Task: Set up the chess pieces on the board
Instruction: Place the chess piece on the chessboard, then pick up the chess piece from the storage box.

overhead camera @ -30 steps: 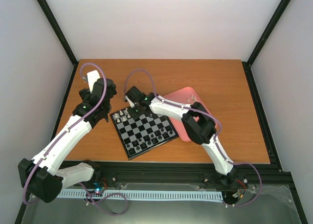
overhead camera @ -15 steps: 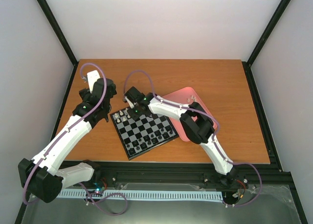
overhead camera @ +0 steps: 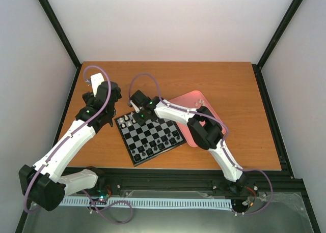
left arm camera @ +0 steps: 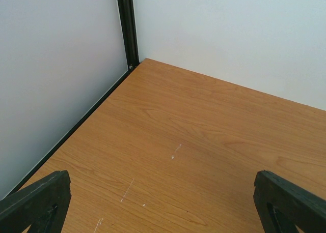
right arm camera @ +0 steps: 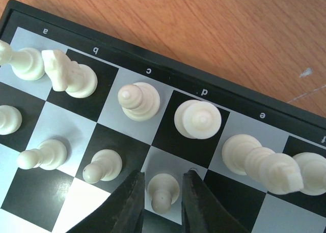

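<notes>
Right wrist view: right claw (right arm camera: 163,179) slightly apart astride a cream pawn (right arm camera: 163,195), neighbouring pawn (right arm camera: 103,166) just beside one finger (right arm camera: 131,205).

- The left arm (overhead camera: 71,141) is made of long white tubes with chunky black joints between them.
- The right arm (overhead camera: 175,112) looks just the same: white tubes and fat black joints.
- A thin purple cable (overhead camera: 94,70) runs in loops along each arm, and small clips hold it on.
- A tiny green light (overhead camera: 87,111) glows on the black part near each wrist.
- The left fingers (left arm camera: 35,202) are flat, black and dull, with slanted ends.
- The right fingers (right arm camera: 130,205) are dark and smooth, with rounded edges.
</notes>
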`<control>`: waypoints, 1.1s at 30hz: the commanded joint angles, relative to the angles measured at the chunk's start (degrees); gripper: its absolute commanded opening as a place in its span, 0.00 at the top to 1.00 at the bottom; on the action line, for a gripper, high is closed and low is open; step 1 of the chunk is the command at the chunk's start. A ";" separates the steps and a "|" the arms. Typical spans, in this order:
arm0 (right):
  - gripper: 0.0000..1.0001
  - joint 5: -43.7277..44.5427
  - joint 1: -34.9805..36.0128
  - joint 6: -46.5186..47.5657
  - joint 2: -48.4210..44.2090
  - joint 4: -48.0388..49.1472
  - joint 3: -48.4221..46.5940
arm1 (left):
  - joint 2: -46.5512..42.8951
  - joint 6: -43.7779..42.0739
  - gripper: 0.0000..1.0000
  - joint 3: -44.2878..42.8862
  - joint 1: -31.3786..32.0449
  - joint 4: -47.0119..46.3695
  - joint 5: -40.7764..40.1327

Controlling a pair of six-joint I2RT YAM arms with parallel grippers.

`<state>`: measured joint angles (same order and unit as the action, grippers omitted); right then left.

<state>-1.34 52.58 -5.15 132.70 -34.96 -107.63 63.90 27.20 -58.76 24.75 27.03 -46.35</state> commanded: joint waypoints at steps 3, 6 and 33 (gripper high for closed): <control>0.72 0.19 0.50 0.53 -2.82 1.10 1.05 | -0.80 0.48 0.00 -1.79 -0.41 0.04 -0.94; 0.70 1.33 0.59 0.55 -5.79 2.04 3.26 | -0.79 0.53 0.00 -1.88 -0.40 0.04 -0.94; 0.53 21.60 -21.53 -7.00 -23.52 8.30 27.70 | 0.39 0.57 0.00 -2.23 -0.41 -0.47 0.31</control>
<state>16.67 34.26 -9.54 108.90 -27.44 -81.25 63.92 27.22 -58.76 24.75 27.00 -46.19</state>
